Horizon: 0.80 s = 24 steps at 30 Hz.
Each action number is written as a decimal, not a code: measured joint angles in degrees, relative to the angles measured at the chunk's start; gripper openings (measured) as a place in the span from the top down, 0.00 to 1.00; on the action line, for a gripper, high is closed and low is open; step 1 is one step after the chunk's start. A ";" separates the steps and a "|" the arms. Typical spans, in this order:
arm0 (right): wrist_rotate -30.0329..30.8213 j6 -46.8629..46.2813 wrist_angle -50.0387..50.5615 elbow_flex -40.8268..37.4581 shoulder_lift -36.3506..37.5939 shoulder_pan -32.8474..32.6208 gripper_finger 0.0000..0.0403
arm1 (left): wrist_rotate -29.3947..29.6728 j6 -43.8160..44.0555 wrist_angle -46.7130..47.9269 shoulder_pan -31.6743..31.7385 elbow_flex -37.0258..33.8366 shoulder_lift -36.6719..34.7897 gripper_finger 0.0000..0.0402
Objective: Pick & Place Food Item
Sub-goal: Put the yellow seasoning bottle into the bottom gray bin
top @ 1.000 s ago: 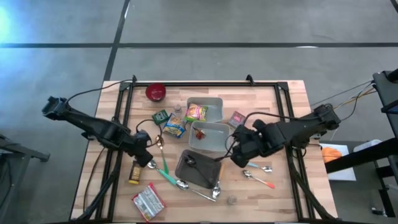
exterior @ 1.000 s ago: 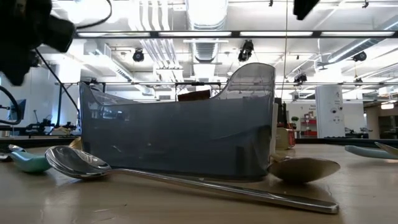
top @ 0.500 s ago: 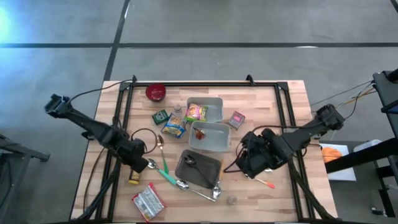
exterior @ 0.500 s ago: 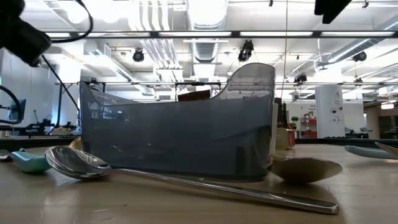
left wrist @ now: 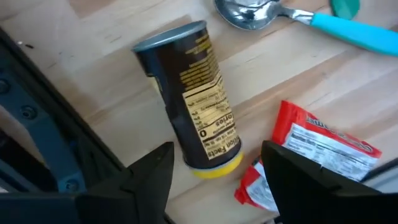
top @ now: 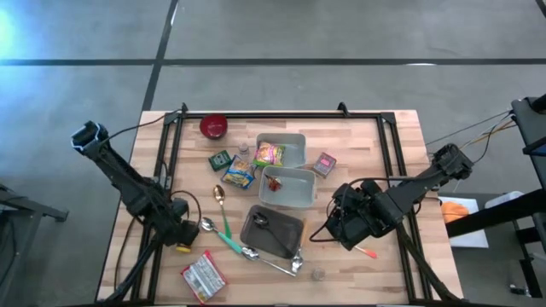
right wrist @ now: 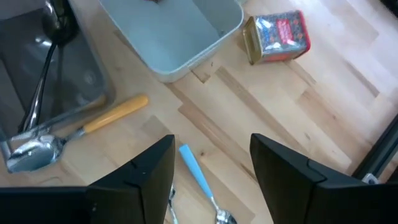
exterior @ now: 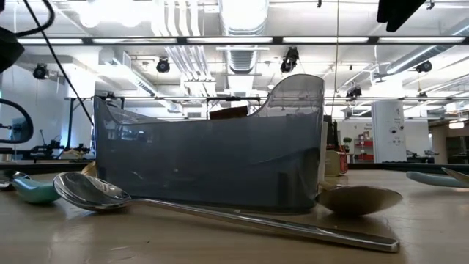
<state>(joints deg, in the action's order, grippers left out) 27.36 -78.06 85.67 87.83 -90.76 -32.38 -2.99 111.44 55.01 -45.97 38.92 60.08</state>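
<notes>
While the high view shows the left end effector (top: 177,232) over the dark snack can (top: 182,241) at the counter (top: 392,136) edge, the right end effector (top: 345,228) waits near the spoons. From the left wrist, spread fingers (left wrist: 149,174) frame the lying can beside a red packet (left wrist: 317,149); its label is partly readable. Approach seems underway; next, descend and close. From the right wrist, fingers (right wrist: 140,171) stand apart, empty.

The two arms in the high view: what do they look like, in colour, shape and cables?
Both the left arm and the right arm are black, built of slim jointed links ending in bulkier heads. Thin black cables loop along them. The left wrist view shows dark, flat, angular fingers; the right arm's fingers look the same.
</notes>
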 joint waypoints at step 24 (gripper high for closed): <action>-0.16 0.82 -0.39 0.00 0.04 0.00 0.49 | 0.44 3.04 -6.19 -1.63 -0.03 9.80 0.39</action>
<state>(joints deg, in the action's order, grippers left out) 27.20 -77.24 85.27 87.83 -90.72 -32.38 -2.55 114.48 48.83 -47.59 38.88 69.87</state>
